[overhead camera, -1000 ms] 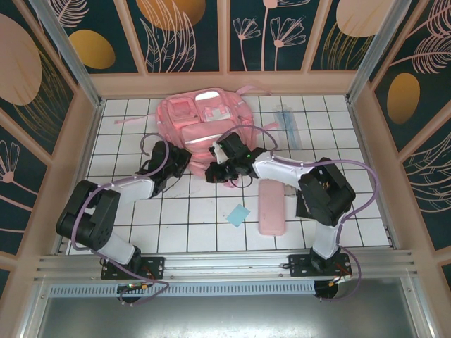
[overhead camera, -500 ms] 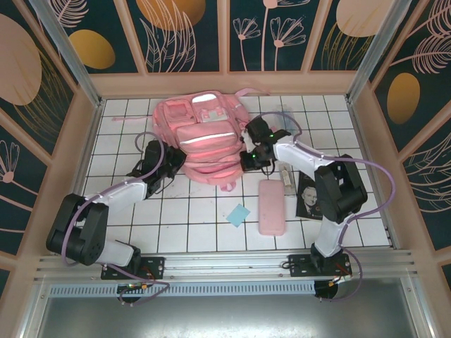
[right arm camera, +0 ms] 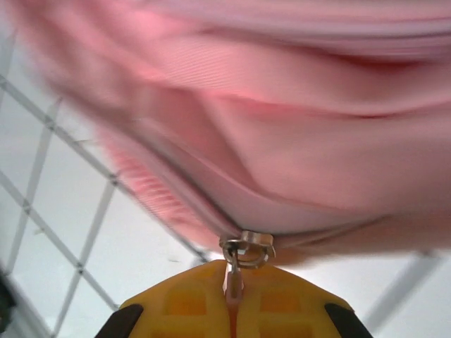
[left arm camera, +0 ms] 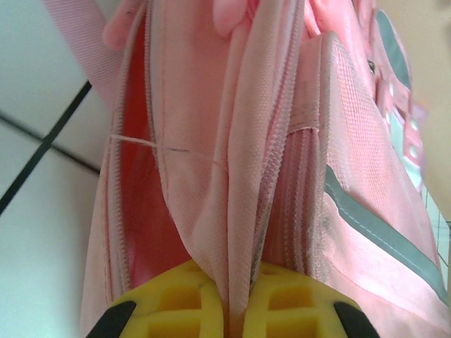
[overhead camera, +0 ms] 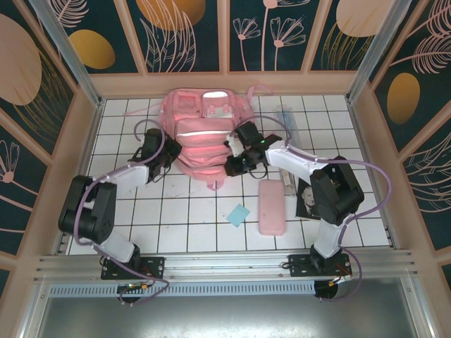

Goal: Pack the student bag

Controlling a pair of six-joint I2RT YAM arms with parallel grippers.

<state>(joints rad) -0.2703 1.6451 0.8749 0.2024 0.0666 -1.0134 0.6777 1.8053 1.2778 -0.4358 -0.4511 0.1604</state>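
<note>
Student bag [overhead camera: 203, 137] packing looks to be at the unzipping step, with nothing loaded yet as far as I can tell.

Nearest the arm bases, well short of the bag, lie a blue paper square [overhead camera: 238, 215] and a flat pink pencil case [overhead camera: 271, 208]. A small photo [overhead camera: 305, 199] sits further to the bag's right.

At the bag's near-right corner the right gripper [right arm camera: 232, 296] is pinched tight on the metal zipper pull [right arm camera: 245, 253]. At the bag's left edge the left gripper [left arm camera: 237, 310] is clamped narrowly on a fold of pink fabric beside the zip track.

The bag itself lies flat on the tiled table [overhead camera: 176, 211], towards the far wall, front pockets and pale stripes facing up.

To do this step well, the left grip should hold the fabric taut as an anchor. The right should draw the pull along the line of the zip, not upward, so the soft bag does not drag or bunch.

In the left wrist view a slit beside the zip shows darker pink lining. I can see nothing inside it, though most of the compartment is hidden.

Beyond the bag's right shoulder lies a clear packet [overhead camera: 287, 123].
</note>
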